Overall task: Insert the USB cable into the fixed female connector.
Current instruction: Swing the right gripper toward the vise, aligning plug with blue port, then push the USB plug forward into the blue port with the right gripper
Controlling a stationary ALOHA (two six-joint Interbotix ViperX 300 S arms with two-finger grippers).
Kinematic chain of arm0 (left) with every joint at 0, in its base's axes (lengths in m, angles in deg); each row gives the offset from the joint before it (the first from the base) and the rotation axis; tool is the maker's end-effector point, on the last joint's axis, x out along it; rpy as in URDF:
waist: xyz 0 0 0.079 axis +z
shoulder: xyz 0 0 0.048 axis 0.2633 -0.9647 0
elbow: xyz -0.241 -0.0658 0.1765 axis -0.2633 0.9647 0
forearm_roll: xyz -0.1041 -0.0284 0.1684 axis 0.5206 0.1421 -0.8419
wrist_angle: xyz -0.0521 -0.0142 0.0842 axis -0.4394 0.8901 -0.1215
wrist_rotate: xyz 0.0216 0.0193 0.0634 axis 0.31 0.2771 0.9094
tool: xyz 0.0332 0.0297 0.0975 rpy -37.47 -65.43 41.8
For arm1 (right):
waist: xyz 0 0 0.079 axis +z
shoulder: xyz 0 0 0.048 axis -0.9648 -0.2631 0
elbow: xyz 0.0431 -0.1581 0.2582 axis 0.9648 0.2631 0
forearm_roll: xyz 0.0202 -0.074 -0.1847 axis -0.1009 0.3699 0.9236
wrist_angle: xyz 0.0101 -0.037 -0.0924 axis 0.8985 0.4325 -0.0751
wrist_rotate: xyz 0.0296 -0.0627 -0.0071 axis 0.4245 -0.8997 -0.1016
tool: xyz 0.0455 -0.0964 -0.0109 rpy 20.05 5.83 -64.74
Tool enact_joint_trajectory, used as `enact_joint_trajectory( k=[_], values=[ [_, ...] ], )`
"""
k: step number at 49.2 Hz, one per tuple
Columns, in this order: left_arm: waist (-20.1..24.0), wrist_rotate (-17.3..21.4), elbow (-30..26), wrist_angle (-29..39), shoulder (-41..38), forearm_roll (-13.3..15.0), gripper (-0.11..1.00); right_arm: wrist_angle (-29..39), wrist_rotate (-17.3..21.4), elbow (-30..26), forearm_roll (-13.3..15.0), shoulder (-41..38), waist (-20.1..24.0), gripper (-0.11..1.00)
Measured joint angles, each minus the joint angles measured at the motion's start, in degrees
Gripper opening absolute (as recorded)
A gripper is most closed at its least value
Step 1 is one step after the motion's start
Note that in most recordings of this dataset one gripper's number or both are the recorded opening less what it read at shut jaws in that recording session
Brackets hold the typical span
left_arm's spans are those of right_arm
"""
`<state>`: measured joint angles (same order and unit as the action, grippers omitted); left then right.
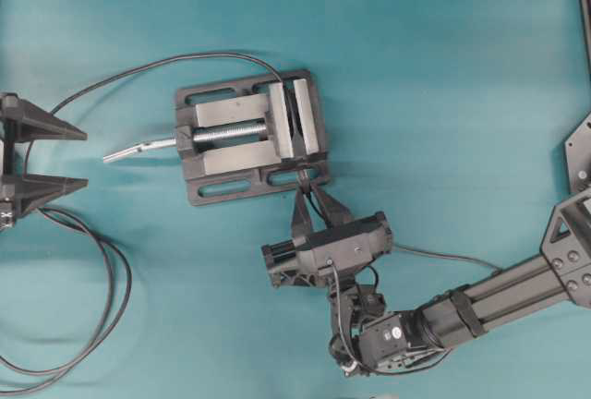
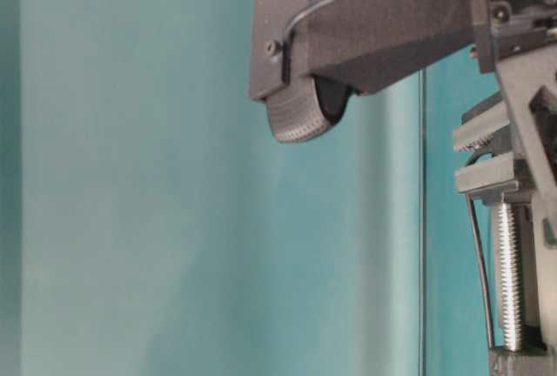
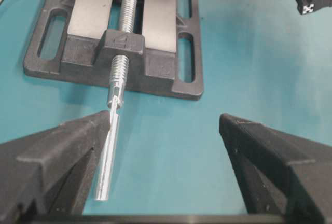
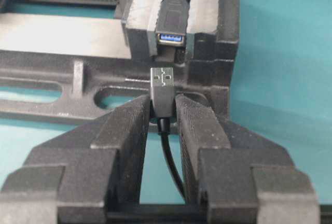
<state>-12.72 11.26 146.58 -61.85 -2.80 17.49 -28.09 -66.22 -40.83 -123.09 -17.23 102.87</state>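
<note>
In the right wrist view my right gripper [image 4: 164,102] is shut on the black plug of the USB cable [image 4: 163,92]. Its metal tip points at the fixed female connector [image 4: 170,37], a small black socket with a blue inside, clamped between the vise jaws. A short gap separates tip and socket, and the plug sits slightly lower. Overhead, the right gripper [image 1: 309,198] is at the near edge of the vise [image 1: 249,136]. My left gripper [image 1: 83,157] is open and empty at the far left; in its own view [image 3: 165,120] it faces the vise's screw end.
The vise's silver screw handle [image 1: 138,149] sticks out toward the left gripper and lies beside its left finger [image 3: 78,141]. The connector's long dark cable [image 1: 138,69] arcs from the vise to the left and loops at the bottom left [image 1: 111,307]. The USB cable trails right [image 1: 443,256].
</note>
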Motion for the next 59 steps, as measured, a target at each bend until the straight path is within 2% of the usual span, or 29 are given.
enact_joint_trajectory(
  k=[59],
  values=[
    [0.0,0.0,0.0,0.0,0.09,0.0,1.0,-1.49,0.18,-0.7,0.0,-0.09,-1.23,0.21]
  ],
)
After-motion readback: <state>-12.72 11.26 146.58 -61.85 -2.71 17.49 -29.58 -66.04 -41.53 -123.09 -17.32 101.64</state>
